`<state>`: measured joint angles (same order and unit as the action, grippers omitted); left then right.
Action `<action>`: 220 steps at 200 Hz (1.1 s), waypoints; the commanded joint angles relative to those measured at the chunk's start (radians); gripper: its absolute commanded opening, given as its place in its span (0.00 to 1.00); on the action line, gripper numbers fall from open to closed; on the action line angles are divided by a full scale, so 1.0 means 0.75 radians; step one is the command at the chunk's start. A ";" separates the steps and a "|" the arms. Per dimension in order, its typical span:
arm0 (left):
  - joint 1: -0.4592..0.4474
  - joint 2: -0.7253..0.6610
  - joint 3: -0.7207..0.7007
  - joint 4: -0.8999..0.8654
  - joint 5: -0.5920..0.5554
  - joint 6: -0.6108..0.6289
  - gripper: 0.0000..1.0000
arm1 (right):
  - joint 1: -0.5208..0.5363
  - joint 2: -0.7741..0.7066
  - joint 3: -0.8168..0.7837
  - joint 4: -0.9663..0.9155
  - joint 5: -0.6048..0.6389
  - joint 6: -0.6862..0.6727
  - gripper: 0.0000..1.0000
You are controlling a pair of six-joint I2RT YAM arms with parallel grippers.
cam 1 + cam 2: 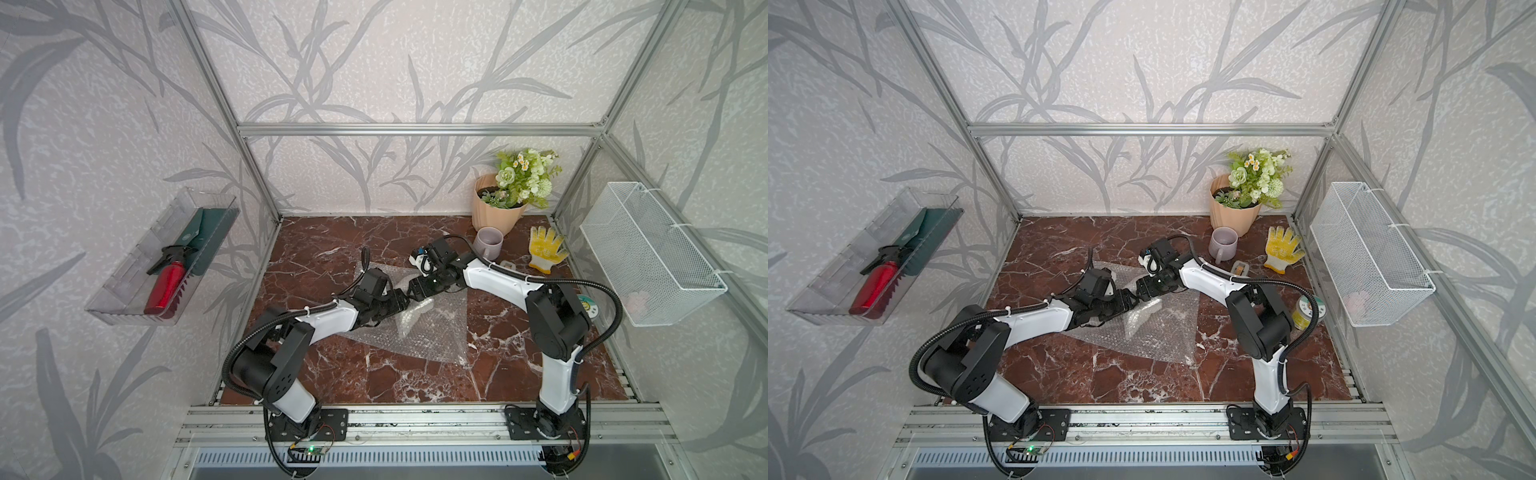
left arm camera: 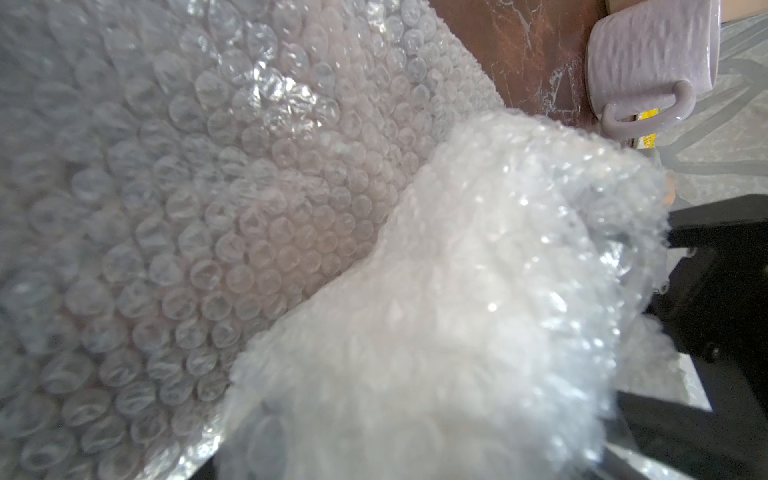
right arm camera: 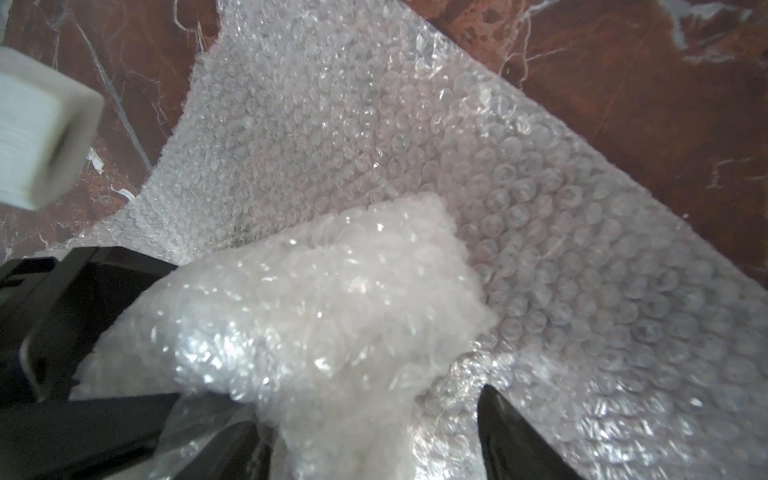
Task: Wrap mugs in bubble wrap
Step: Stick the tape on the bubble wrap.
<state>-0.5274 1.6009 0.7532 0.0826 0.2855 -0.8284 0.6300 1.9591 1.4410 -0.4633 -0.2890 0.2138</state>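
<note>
A clear bubble wrap sheet (image 1: 440,338) (image 1: 1163,338) (image 3: 540,199) lies flat mid-table. On it sits a rolled bubble wrap bundle (image 1: 415,318) (image 1: 1139,318) (image 2: 478,291) (image 3: 324,299); I cannot see what is inside. My left gripper (image 1: 400,302) (image 1: 1128,302) and right gripper (image 1: 416,290) (image 1: 1143,289) (image 3: 370,415) meet end to end over it, each with its jaws set wide around one end of the bundle. The pale lilac mug (image 1: 488,243) (image 1: 1223,245) (image 2: 652,54) stands bare at the back right. No second mug is in view.
A peach flowerpot (image 1: 496,214) with flowers stands just behind the lilac mug. A yellow glove (image 1: 545,250) and a tape roll (image 1: 587,307) lie to the right. A white wire basket (image 1: 648,253) hangs on the right wall. A clear tray (image 1: 124,291) with a red bottle hangs on the left wall.
</note>
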 commanded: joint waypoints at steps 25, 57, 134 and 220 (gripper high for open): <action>-0.005 0.048 -0.020 -0.186 -0.021 0.044 0.69 | -0.035 -0.022 0.000 0.134 -0.028 0.057 0.74; -0.005 0.051 -0.024 -0.182 -0.026 0.043 0.68 | -0.050 -0.032 -0.019 0.164 -0.046 0.071 0.74; -0.005 0.052 -0.026 -0.182 -0.027 0.041 0.68 | -0.075 -0.029 -0.062 0.252 -0.094 0.148 0.83; -0.005 0.052 -0.026 -0.184 -0.026 0.041 0.68 | -0.105 -0.047 -0.109 0.363 -0.171 0.238 0.87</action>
<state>-0.5247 1.6009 0.7532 0.0849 0.2852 -0.8284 0.5781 1.9591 1.3632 -0.3176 -0.4194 0.3485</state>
